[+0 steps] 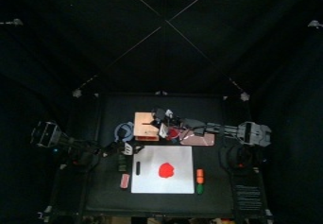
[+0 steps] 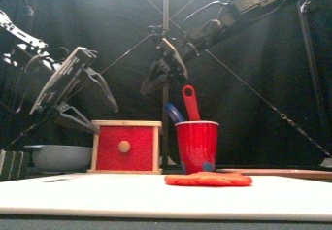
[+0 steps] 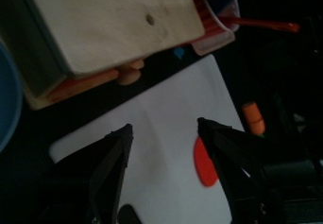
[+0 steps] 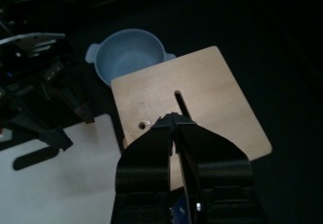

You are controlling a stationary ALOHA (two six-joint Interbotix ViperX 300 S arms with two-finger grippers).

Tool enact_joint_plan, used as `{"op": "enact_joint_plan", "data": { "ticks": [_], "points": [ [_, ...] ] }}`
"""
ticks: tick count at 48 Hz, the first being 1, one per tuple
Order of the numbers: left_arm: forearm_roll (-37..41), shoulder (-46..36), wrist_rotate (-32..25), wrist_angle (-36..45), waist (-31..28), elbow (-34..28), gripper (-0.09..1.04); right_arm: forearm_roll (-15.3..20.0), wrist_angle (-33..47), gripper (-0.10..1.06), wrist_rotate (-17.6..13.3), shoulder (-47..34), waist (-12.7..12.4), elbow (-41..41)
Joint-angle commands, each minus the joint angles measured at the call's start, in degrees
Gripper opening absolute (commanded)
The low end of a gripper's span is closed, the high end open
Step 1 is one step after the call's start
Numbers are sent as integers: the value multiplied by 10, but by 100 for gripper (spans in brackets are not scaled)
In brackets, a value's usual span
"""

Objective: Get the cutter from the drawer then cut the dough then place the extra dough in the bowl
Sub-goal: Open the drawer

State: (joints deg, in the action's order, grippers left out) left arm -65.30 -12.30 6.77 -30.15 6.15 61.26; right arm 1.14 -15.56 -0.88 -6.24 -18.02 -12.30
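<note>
Step in hand: getting the drawer open, by my reading. The cutter is not in view and is presumably inside the wooden box, whose red drawer front sits flush and closed.
Left gripper: the jaws are spread wide and hold nothing. It hangs on the drawer side of the box with the pale knob ahead of it, apparently lined up to take that knob.
Right gripper: the jaws are pinched together on nothing, with the tips poised over the box's wooden top near its slot. I cannot tell whether they touch the wood. It is likely there to pin the box so it does not slide when the drawer is pulled.
Dough: a flat red disc, uncut, on the white cutting board in front of the box and apart from both grippers.
Bowl: blue-grey, just beside the box on the left arm's side. It looks empty, ready for the scraps.
Red cup: stands just beside the box on the right arm's side and holds a red toy knife and a blue toy knife, neither needed here.
Orange toy food: lies at the board's right edge, out of the way.
Progress: early, with no step of the task yet complete.
Risk: a light box could drag forward with the drawer, or the wide jaws could miss the small knob.
</note>
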Motion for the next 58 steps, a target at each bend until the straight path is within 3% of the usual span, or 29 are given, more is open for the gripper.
{"op": "enact_joint_plan", "data": {
  "ticks": [1, 9, 28, 58],
  "points": [
    [-5, 22, 0, -8, -15, -28, 91, -17, -67, 2, 1, -19, -4, 68],
    [-20, 48, 0, -11, -36, -46, 91, -33, -134, 2, -6, -66, -11, 132],
    [-23, 91, 0, -10, -56, -77, 91, -33, -256, 2, 2, -155, -42, 248],
    [-33, 123, 0, -11, -69, -98, 86, -33, -286, 2, 2, -172, -40, 250]
  ]
}}
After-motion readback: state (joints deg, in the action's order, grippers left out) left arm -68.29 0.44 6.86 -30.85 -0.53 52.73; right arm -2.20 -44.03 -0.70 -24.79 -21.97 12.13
